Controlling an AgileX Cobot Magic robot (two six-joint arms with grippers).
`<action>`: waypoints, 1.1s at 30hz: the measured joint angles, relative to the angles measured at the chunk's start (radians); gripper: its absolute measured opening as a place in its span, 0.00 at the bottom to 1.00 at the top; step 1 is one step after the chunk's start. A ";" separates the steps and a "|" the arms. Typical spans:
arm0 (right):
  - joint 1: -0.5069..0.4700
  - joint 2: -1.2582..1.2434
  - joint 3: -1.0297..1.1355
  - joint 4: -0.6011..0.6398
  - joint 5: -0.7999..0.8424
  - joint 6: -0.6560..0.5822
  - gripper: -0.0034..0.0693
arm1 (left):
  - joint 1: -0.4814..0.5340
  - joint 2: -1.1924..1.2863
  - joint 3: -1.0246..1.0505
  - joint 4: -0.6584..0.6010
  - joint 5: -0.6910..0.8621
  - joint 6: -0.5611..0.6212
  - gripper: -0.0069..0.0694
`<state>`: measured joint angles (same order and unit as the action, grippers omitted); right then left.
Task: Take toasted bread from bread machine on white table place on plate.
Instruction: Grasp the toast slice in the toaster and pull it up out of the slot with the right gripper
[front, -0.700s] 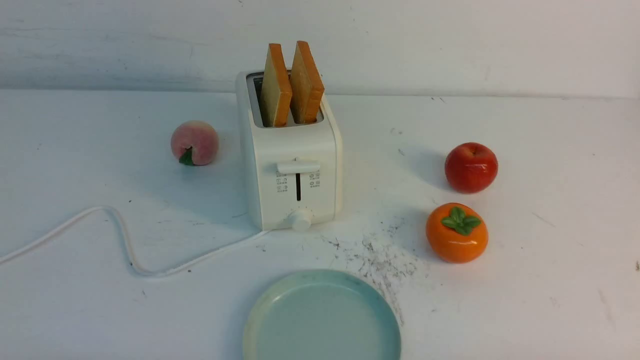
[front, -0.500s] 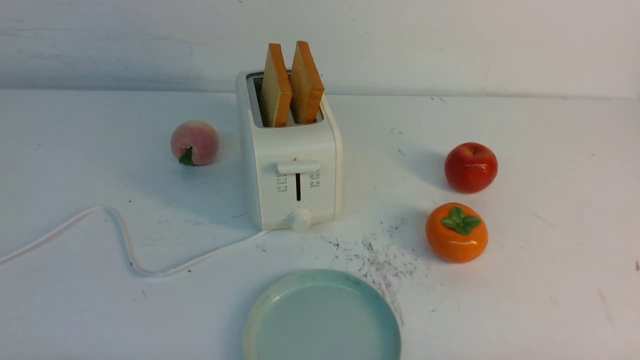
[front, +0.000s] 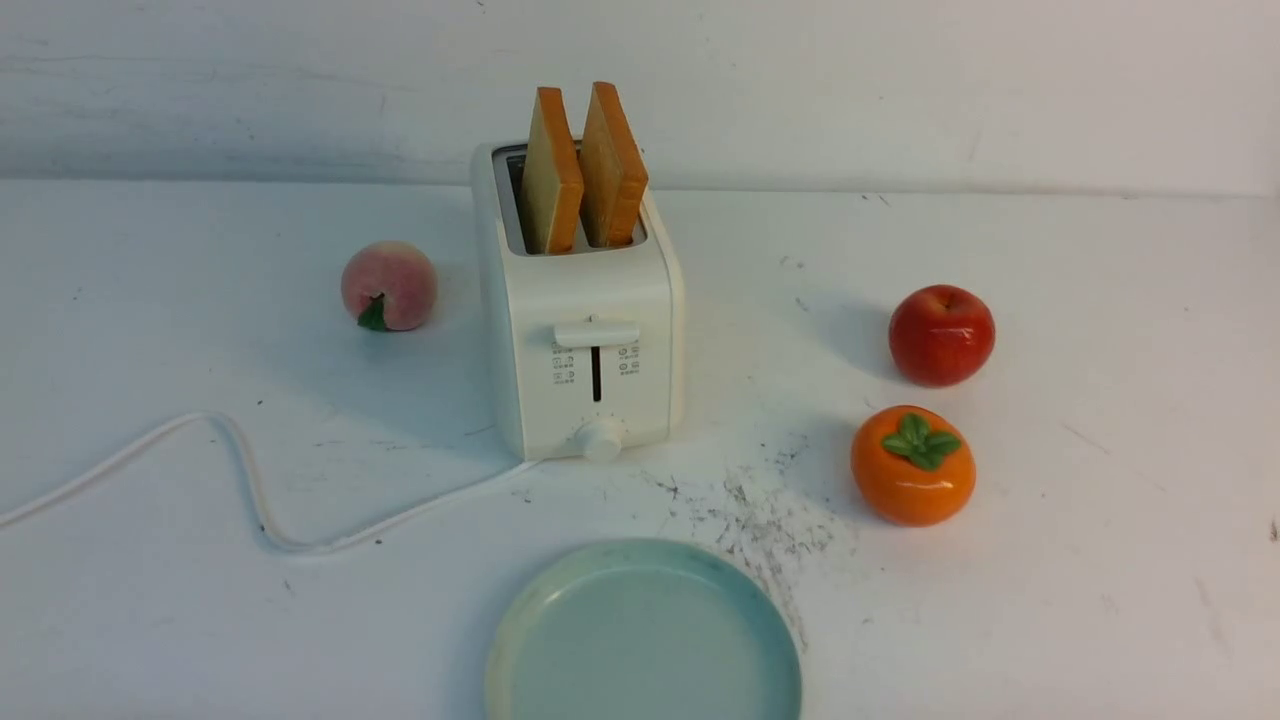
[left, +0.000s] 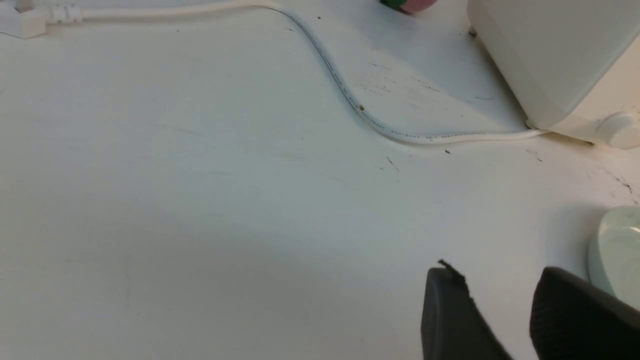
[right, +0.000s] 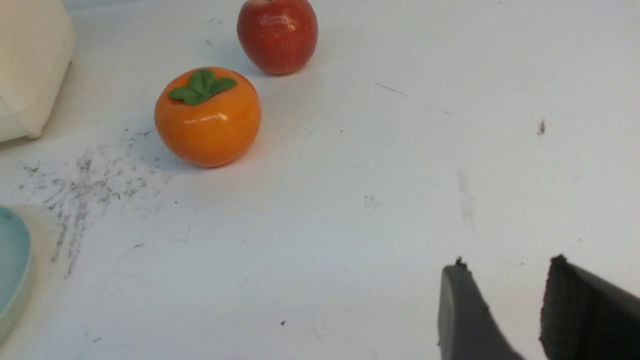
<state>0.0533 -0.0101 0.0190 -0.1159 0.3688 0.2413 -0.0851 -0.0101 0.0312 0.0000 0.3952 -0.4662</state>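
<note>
The toasted bread (front: 548, 180) is two square slices. They stand upright, side by side, in the dark slots of the bread machine (front: 590, 330), a little above the centre of the front view. About half of each slice rises above the slots. The orange-brown crust edges face the camera, and the right slice (front: 612, 165) leans slightly to the right. The bread machine is cream-white, with its lever (front: 596, 333) high on the front and a round knob (front: 603, 440) at the bottom. Its white cord (front: 250, 490) runs in a curve over the white table (front: 1100, 560) to the left edge of the frame.

The plate (front: 640, 640) lies at the lower centre, in front of the bread machine and apart from it; it is pale teal-green and the bottom edge of the frame cuts it. A patch of dark specks (front: 760, 520) lies between the plate and the bread machine, a little to the right.

A peach (front: 389, 285) sits to the left of the bread machine. On the right side there is a red apple (front: 942, 335), and an orange persimmon (front: 913, 466) with a green leaf top sits just below it.

The front view shows no arms. In the left wrist view the left gripper (left: 500, 290) has its two dark fingers apart, with only bare table between them. In the right wrist view the right gripper (right: 507, 285) is the same: fingers apart and holding nothing, over the table.
</note>
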 joint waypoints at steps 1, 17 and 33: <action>0.000 0.000 0.000 0.000 0.000 0.000 0.38 | 0.000 0.000 0.000 0.000 0.000 0.000 0.40; 0.000 0.000 0.000 0.000 0.000 0.000 0.38 | 0.000 0.000 0.000 0.000 0.000 0.000 0.40; 0.000 0.000 0.000 -0.035 -0.001 -0.007 0.38 | 0.000 0.000 0.000 -0.076 -0.015 -0.053 0.40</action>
<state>0.0533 -0.0101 0.0190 -0.1510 0.3674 0.2341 -0.0851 -0.0101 0.0312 -0.0758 0.3805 -0.5194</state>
